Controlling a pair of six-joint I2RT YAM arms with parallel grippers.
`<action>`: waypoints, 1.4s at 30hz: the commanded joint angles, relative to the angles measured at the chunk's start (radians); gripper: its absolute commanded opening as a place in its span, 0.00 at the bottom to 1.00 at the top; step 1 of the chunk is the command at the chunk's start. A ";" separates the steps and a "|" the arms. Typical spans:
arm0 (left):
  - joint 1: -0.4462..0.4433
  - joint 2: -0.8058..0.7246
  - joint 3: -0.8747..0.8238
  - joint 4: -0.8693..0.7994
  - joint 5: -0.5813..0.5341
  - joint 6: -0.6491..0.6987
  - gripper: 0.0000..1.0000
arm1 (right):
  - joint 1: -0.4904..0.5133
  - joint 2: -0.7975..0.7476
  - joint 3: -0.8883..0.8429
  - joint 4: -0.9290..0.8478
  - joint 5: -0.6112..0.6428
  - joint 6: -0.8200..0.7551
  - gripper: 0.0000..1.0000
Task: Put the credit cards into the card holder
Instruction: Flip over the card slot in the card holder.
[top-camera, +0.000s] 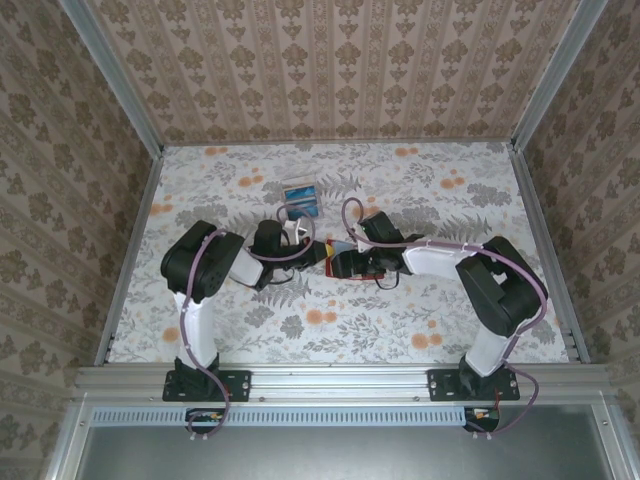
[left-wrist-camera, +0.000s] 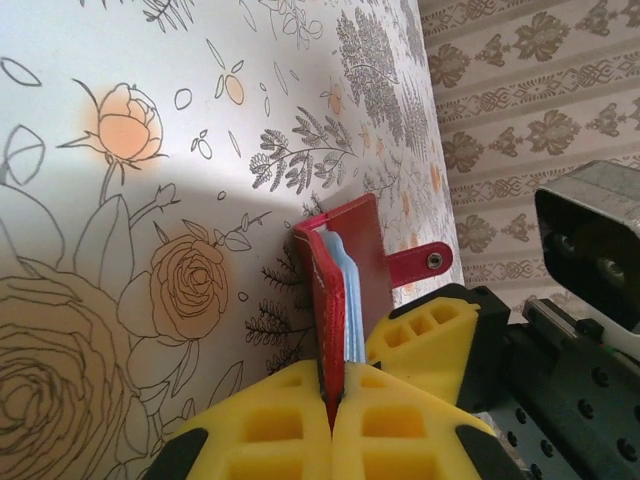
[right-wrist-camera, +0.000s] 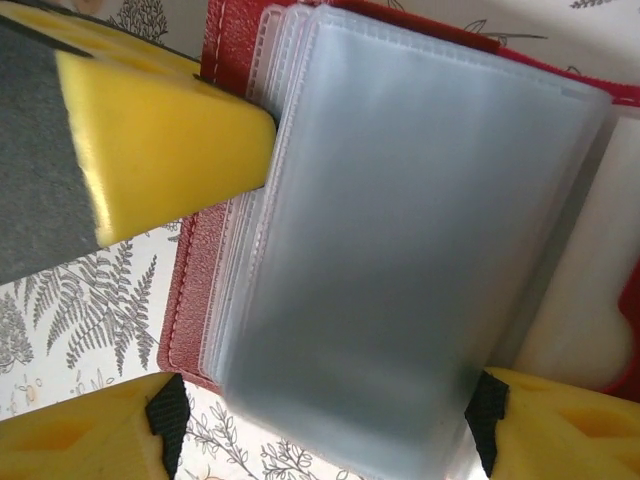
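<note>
Floral tabletop (top-camera: 450, 300). Card holder (left-wrist-camera: 350, 250) pinched in left tool (left-wrist-camera: 335, 400); right tool (right-wrist-camera: 325, 425) spread wide, empty. Holder steadied; next, likely: open holder and its sleeves.

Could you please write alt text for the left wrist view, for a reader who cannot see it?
The left gripper has its yellow fingers shut on an edge of the red card holder, which is slightly open, with pale blue sleeves between its covers and its snap tab sticking out. Behind it lies the flowered table.
</note>
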 joint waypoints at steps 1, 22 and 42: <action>0.006 0.037 0.020 0.068 0.023 -0.032 0.00 | 0.016 0.030 0.028 -0.020 0.038 -0.007 0.78; 0.008 0.068 0.029 0.096 0.035 -0.060 0.01 | 0.048 0.115 0.110 -0.138 0.211 0.035 0.71; 0.034 0.035 0.002 0.051 0.001 -0.010 0.10 | -0.024 0.080 0.000 0.048 0.040 0.122 0.52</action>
